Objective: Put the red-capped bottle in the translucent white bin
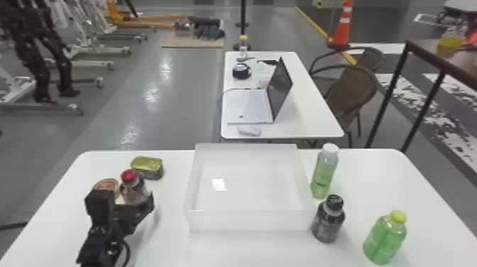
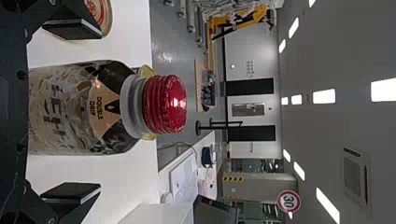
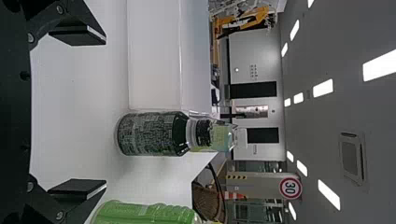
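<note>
"Jaws first: how do they stand?"

"Left gripper has its fingers spread, one on each side of the red-capped bottle, with a gap showing at both. Right gripper is parted too, holding nothing."

"And the bottle itself?"

"Upright on the table, lower left of the head view, left of the translucent white bin. Closing on it looks like the step in hand."

"What might spoil that?"

"Bringing the fingers together off-centre. One would push first and could tip it, or shove it towards the round tin just beside it. Swinging away too low could clip the rectangular tin behind."

"Say the grip takes?"

"Then I'd worry about slip. Its body looks smooth and shiny, curving in at the shoulder, so a hold too high may slide. Too little lift, and the base catches the bin's side."

"How is the bin made?"

"Frosted, smooth walls, rectangular, wide mouth. Plenty of room inside, but a tall bottle let go early could topple there."

"Other textures?"

"Fine ridges round the red cap, a pale collar under it, a patterned label. The rectangular tin has rounded corners and a glossy gold lid."
</note>
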Robot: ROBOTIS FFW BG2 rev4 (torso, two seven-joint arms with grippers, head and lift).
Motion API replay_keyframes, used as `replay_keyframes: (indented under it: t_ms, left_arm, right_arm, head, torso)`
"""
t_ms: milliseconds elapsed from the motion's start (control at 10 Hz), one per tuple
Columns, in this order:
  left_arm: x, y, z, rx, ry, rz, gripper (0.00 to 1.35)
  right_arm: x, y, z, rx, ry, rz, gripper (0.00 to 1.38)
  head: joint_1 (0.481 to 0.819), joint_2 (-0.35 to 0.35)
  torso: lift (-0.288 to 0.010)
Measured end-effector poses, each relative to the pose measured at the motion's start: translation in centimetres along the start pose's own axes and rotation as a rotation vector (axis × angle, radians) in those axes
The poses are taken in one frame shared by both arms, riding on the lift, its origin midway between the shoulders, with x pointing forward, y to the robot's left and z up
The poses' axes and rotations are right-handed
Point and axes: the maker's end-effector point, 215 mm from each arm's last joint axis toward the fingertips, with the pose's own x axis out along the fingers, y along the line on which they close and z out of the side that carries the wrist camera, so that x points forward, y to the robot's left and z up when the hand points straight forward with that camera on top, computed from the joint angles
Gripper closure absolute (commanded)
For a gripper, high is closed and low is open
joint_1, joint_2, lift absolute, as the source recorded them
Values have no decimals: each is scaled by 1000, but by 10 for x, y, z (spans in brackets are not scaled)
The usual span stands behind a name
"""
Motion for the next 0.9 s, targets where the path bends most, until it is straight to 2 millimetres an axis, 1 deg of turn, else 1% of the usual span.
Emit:
replay_keyframes:
  t_ms: [100, 200, 500, 700, 800, 900]
  left_arm:
    - [-1, 4, -3, 0, 8, 12, 417]
    - [-2, 6, -7, 0, 18, 16, 683]
    - [-4, 7, -16, -3, 40, 18, 760]
    - [-4, 4, -12, 3, 24, 10, 766]
    - [-7, -1, -3, 14, -3, 0, 800]
    - [-11, -3, 15, 40, -35, 9, 800]
  right_arm:
    - [0, 0, -1, 2, 1, 0, 203]
    - [0, 1, 0, 3, 1, 1, 203]
    - [1, 2, 0, 4, 0, 2, 203]
    - [1, 2, -1, 5, 1, 3, 203]
    - [1, 2, -1, 5, 1, 3, 203]
    - [1, 2, 0, 5, 0, 3, 203]
  head:
    - [549, 0]
    - [549, 0]
    - [549, 0]
    - [549, 0]
    - [549, 0]
    - [549, 0]
  torso:
    - [-100]
    - [-100]
    - [-100]
    - [-100]
    - [-100]
    - [-100]
